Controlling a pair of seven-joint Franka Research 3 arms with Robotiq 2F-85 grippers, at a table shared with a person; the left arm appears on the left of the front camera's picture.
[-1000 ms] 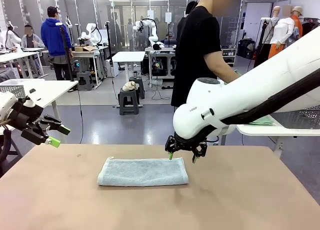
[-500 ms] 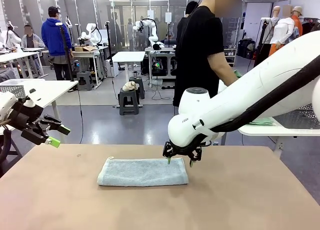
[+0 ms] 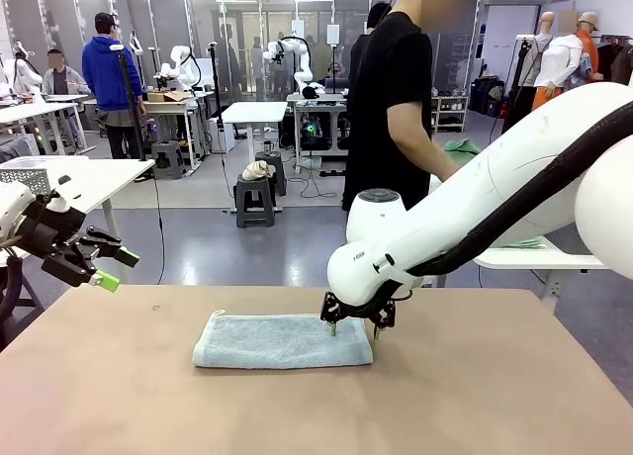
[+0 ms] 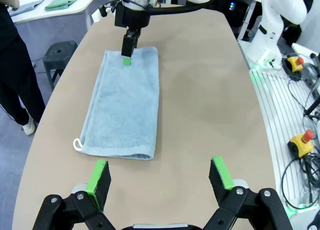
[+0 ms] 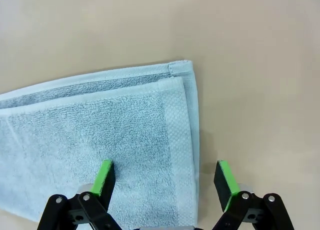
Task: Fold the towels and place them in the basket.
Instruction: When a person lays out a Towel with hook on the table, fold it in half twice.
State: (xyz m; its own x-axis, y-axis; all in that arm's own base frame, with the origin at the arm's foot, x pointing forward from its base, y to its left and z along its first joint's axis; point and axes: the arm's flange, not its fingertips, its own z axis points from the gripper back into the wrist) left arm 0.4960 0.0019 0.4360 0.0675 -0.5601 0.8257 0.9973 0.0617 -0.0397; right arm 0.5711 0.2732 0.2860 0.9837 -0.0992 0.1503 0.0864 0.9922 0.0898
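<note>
The table [image 3: 475, 396] carries one folded blue-grey towel [image 3: 282, 340], lying flat. Left gripper [image 3: 109, 267]: jaws apart, empty, hanging well to the left of the towel. Right gripper [image 3: 353, 328]: jaws apart, pointing down at the towel's right end and straddling its short hemmed edge. One finger [image 5: 105, 176] is over the terry, the other over bare table just beside the towel. Contact with the towel cannot be determined. A person [image 3: 396, 99] stands beyond the towel.
</note>
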